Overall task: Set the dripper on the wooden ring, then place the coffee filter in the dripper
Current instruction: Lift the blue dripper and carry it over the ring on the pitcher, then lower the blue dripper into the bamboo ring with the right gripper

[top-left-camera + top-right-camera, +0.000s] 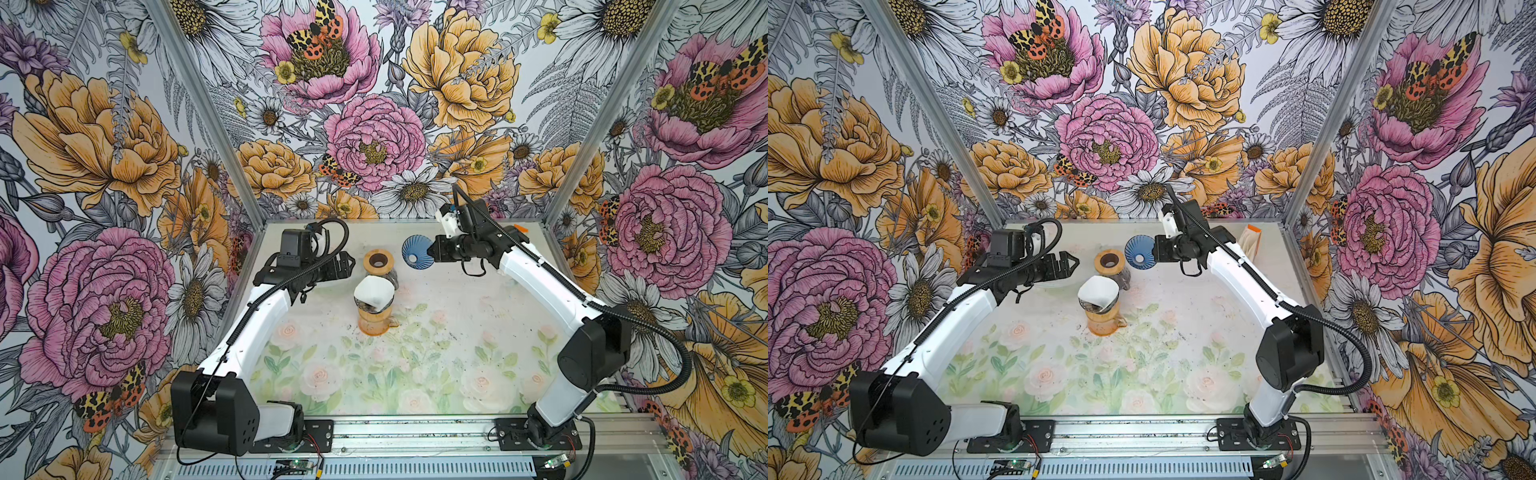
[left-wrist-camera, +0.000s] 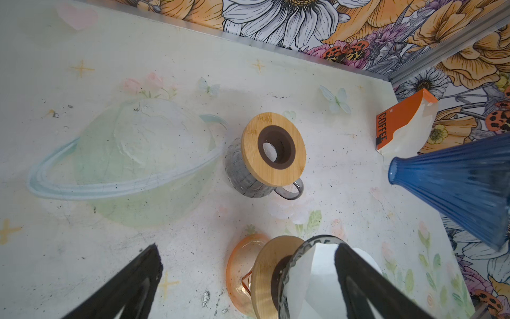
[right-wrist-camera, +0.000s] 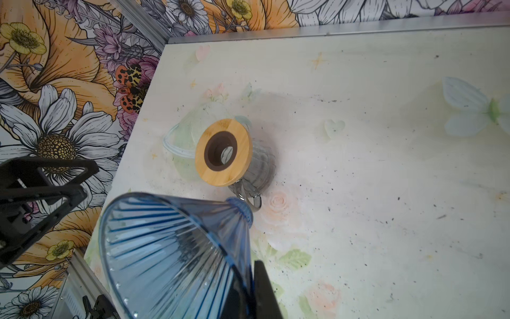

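A white coffee filter [image 1: 372,293] [image 1: 1097,293] [image 2: 323,273] sits in a clear dark-rimmed dripper on an orange glass carafe [image 1: 374,322] at mid-table. My right gripper [image 1: 430,251] [image 1: 1152,249] [image 3: 248,292] is shut on the rim of a blue ribbed glass dripper [image 1: 415,252] [image 1: 1139,251] [image 3: 171,248] [image 2: 455,187], holding it tilted in the air behind and to the right of the carafe. My left gripper [image 1: 345,266] [image 1: 1071,264] [image 2: 247,248] is open and empty, up and to the left of the filter.
A grey mug topped with a wooden ring [image 1: 378,262] [image 2: 273,149] [image 3: 223,152] stands just behind the carafe, between the two grippers. An orange-and-white filter box [image 1: 1252,243] [image 2: 397,124] leans at the back right corner. Patterned walls enclose the table.
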`<state>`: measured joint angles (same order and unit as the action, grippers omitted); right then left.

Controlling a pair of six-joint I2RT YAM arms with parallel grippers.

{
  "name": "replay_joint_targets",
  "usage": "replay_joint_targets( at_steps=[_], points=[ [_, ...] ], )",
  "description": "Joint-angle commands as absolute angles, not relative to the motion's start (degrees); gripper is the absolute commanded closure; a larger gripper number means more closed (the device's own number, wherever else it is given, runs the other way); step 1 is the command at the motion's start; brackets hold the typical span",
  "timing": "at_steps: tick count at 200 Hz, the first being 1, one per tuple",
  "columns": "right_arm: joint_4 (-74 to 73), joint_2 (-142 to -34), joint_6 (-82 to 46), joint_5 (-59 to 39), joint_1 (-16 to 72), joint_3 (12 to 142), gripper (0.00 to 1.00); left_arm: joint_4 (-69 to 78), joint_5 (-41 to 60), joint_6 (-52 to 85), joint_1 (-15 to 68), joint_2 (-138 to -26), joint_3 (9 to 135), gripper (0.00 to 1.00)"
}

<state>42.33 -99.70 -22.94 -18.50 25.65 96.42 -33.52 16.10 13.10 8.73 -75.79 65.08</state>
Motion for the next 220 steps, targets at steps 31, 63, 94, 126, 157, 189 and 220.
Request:
replay_joint_targets(
  at_steps=[31,63,94,126,157,189,220],
  points=[
    [41.51,-110.34,-22.31,-20.13,27.55,108.62,0.94,-32.39,17.50,13.01,9.14,-76.77,67.58,0.01],
    [41.48,-116.43,-23.10,-20.51,28.62,114.57,0.94,-32.42,17.98,12.83,9.10,-77.17,68.24,0.01],
    [41.48,-120.78,-23.97,-20.65,29.52,118.64,0.94,-33.13,18.11,12.20,9.05,-77.60,68.93,0.01],
    [41.48,-123.20,-24.50,-20.58,30.22,120.64,0.94,-33.14,18.39,12.23,9.09,-77.61,69.25,0.01],
    [41.48,-124.84,-25.07,-20.59,30.66,120.75,0.94,-33.13,18.39,12.39,9.14,-77.40,68.91,0.01],
    [41.48,-126.09,-25.52,-19.82,31.03,121.03,0.94,-33.15,18.30,12.41,9.14,-77.17,68.82,0.01],
    [41.57,-126.61,-25.58,-18.70,31.37,120.84,0.94,-33.14,18.22,12.38,9.14,-77.26,68.41,0.01]
  ],
)
